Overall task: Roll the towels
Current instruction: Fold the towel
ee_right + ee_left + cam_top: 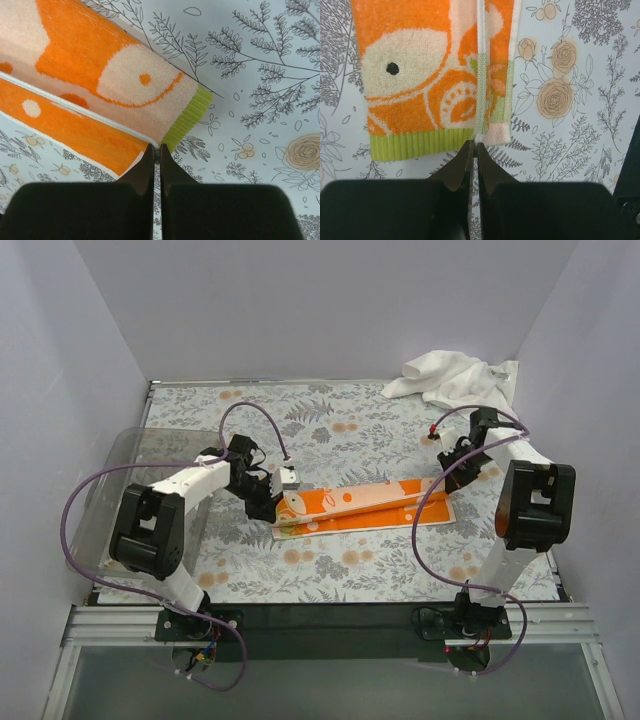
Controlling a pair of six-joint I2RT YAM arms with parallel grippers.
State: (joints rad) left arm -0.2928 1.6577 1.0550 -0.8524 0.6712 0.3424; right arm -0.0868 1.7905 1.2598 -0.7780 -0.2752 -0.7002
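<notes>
**A:** Overhead first: where is everything?

**B:** The printed orange-and-green cloth (365, 505) lies flat as a long strip between the two claws. The left claw (284, 485) sits at one end of it and the right claw (447, 468) at the other. The white towel (452, 378) is bunched up well beyond the right claw, in the far corner of the fern-patterned table covering (330, 425).

**A:** And the left wrist view?

**B:** The left claw (474, 146) has its jaws pressed together. The tips are right at the cloth's green ribbed hem (420, 145), where a white edge runs straight ahead from them. I cannot tell whether any fabric is caught between them. The cloth (420, 75) spreads ahead and mostly to the left of the claw, with bare covering (570, 100) to its right.

**A:** Right wrist?

**B:** The right claw (156, 147) is also pressed together. Its tips meet the end of the cloth (90, 65) just beside the green hem (192, 117), which lies ahead and slightly right. The cloth is folded lengthwise and stretches away ahead to the left. Again I cannot tell whether fabric is pinched.
</notes>
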